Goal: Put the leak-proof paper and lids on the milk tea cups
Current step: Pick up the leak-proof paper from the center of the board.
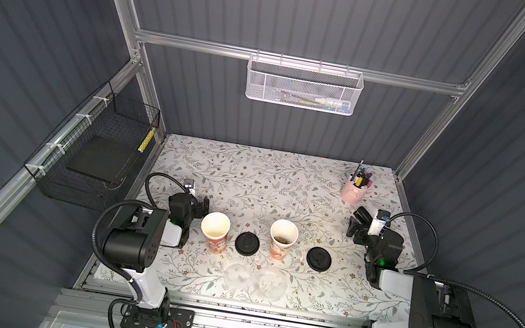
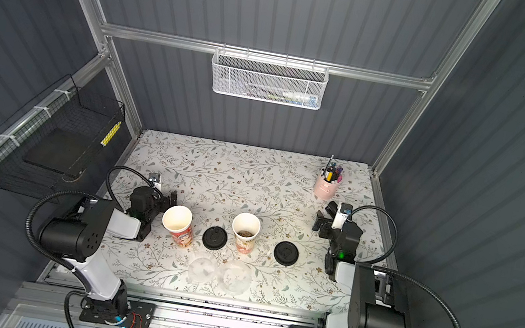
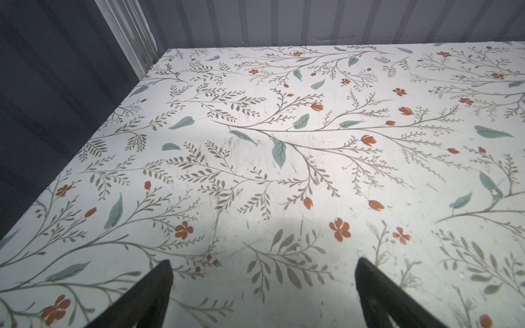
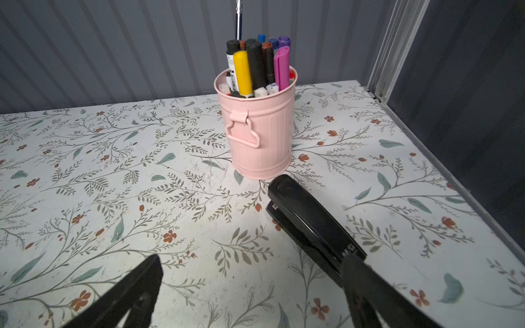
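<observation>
Leak-proof paper (image 1: 270,283) lies near the table (image 1: 189,280) front edge, apart from cups (image 1: 215,227).

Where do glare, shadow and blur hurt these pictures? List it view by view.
In both top views, strong light on the near table washes out the leak-proof paper sheets, barely visible. Left wrist: shadow covers the table nearest the left gripper. Right wrist: the pink pot is sharp, the stapler carries glossy highlights, the right gripper looks dark and soft-edged.
</observation>
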